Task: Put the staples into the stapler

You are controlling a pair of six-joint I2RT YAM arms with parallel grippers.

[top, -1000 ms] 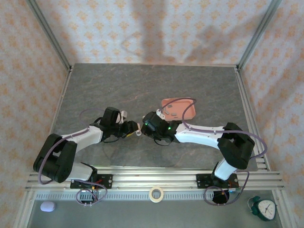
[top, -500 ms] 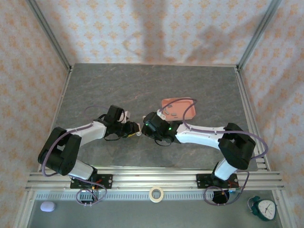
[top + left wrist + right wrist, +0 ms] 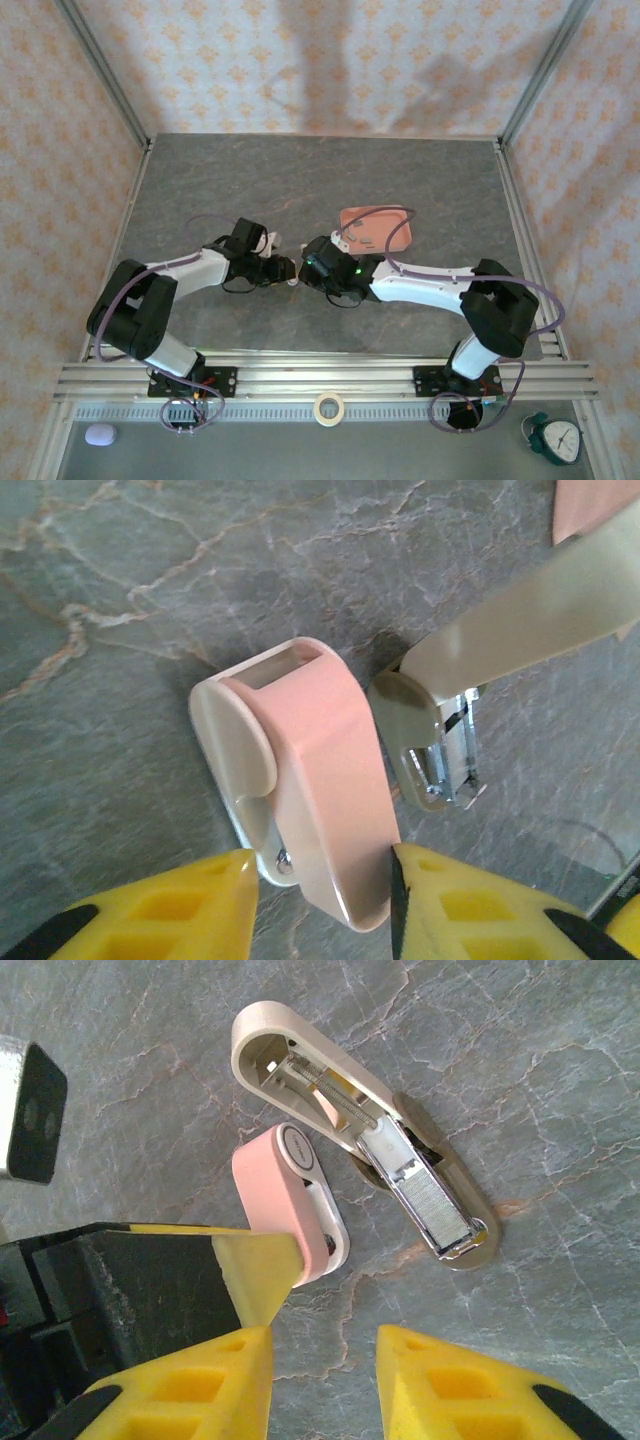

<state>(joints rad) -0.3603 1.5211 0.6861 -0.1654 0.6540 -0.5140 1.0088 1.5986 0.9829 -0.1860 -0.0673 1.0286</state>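
You are working at the middle of the grey marbled tabletop (image 3: 250, 190), with both wrists meeting nose to nose. The pink tray (image 3: 392, 238) is sitting just behind your right wrist.

The stapler (image 3: 385, 1145) is lying on the tabletop, swung open. Its cream body is stretching away from the hinge with the metal channel (image 3: 450, 765) facing up. In the right wrist view a finely ribbed grey strip is lying in that channel. It is looking like the staples (image 3: 432, 1205), though I cannot tell for certain.

A separate small pink tool (image 3: 325, 770) is lying beside the cream body. Your left fingers (image 3: 170, 910) are gripping it: one yellow pad is pressing each long side of the near end, so they are standing only as far apart as the tool is wide. In the right wrist view one of those yellow tips is touching the tool's flank.

Your right fingers (image 3: 450, 1380) are hanging just short of the stapler, a little parted. Bare tabletop is showing between them and they are holding nothing.
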